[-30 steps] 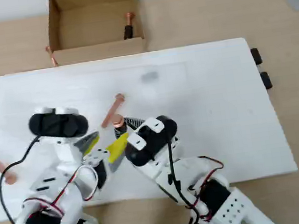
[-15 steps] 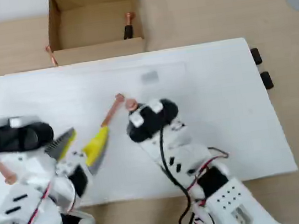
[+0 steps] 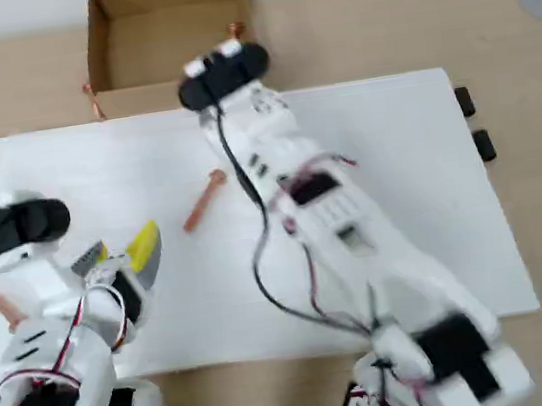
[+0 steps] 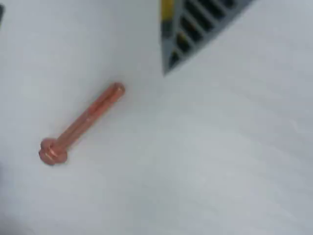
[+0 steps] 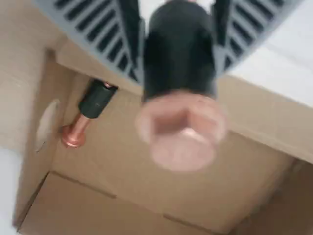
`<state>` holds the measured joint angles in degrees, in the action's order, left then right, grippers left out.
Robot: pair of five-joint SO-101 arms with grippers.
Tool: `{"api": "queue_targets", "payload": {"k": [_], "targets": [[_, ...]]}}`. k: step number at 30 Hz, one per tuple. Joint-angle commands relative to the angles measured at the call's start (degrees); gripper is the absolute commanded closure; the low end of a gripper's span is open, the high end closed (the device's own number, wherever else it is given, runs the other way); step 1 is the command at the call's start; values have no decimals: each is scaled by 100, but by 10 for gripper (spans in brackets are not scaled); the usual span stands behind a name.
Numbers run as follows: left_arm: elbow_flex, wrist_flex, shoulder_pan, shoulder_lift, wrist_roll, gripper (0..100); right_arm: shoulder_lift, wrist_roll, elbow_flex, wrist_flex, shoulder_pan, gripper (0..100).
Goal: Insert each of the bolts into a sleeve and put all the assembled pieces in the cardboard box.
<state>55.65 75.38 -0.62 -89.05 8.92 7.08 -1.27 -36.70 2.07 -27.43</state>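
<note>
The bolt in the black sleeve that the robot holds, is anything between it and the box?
Nothing visible is in the way. The right gripper holds the sleeved bolt over the open cardboard box, by its near wall. The other finished piece lies off to one side on the box floor, not under it.

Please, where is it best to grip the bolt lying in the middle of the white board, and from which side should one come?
Grip the bolt at mid-shank, coming from above, jaws across its length. It lies flat on the board with nothing touching it. The shank is straight and even, while the flanged head is wider.
</note>
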Motion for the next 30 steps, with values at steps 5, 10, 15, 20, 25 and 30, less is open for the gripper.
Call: {"api": "queue_targets", "payload": {"k": [5, 10, 15, 20, 25, 30], "targets": [[545, -44, 53, -611, -633, 757, -2431, 70, 2932, 510, 488, 989], [1090, -343, 62, -646, -721, 757, -3864, 70, 4629, 492, 699, 989], [1521, -818, 62, -646, -695, 757, -4971, 149, 6088, 35, 804, 989], [1890, -967, 53, -646, -695, 757, -5938, 149, 7495, -545, 857, 989], [1943, -967, 53, -646, -695, 757, -6958, 651, 8919, -914, 901, 986], [1943, -949, 44, -646, -721, 757, -7811, 932, 10229, -1574, 919, 985]]}}
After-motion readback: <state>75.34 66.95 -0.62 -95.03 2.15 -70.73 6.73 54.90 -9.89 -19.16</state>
